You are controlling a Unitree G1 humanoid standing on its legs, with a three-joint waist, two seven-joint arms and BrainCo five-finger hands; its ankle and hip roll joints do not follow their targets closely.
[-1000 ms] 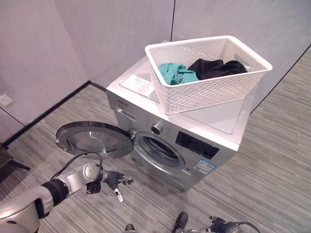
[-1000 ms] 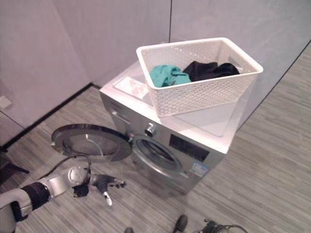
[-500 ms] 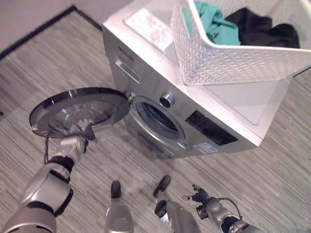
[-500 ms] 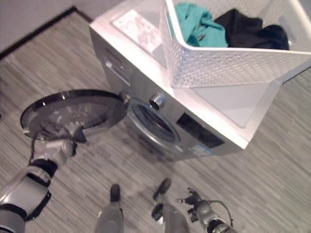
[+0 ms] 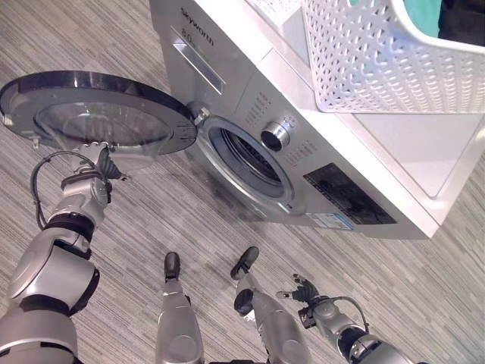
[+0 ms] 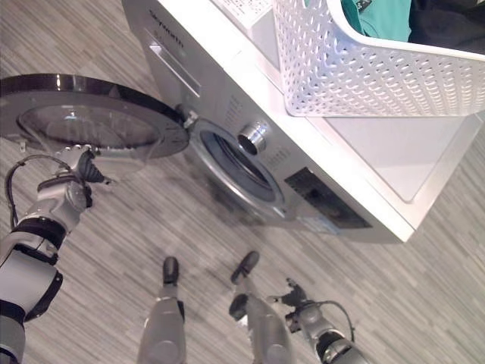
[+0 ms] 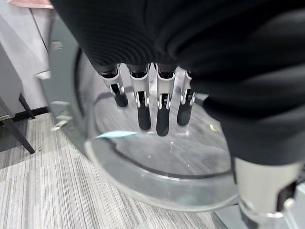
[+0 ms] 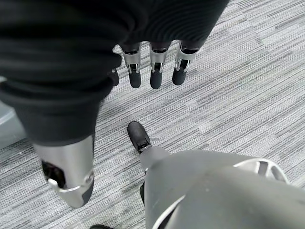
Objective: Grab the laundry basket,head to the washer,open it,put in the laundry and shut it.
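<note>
The silver washer (image 5: 333,193) stands with its round door (image 5: 45,91) swung wide to the left, leaving the drum mouth (image 5: 246,159) uncovered. On its top sits the white perforated laundry basket (image 5: 379,68), holding a teal cloth (image 6: 379,19) and a black cloth (image 6: 447,23). My left hand (image 5: 100,163) is up against the inner side of the door. Its straight fingers (image 7: 150,109) rest on the door's glass bowl (image 7: 157,167), so it is open. Beside my leg, my right hand (image 5: 307,292) hangs open with relaxed fingers (image 8: 155,71) and holds nothing.
A chrome dial (image 5: 274,136) and a dark display (image 5: 345,197) sit on the washer's front, with a drawer handle (image 5: 195,64) on the upper left. Grey striped flooring (image 5: 424,288) runs all round, with room in front and to the right.
The camera has tilted down and come closer to the washer. My left hand has moved down and across to the inner side of the open door. The right hand stays low.
</note>
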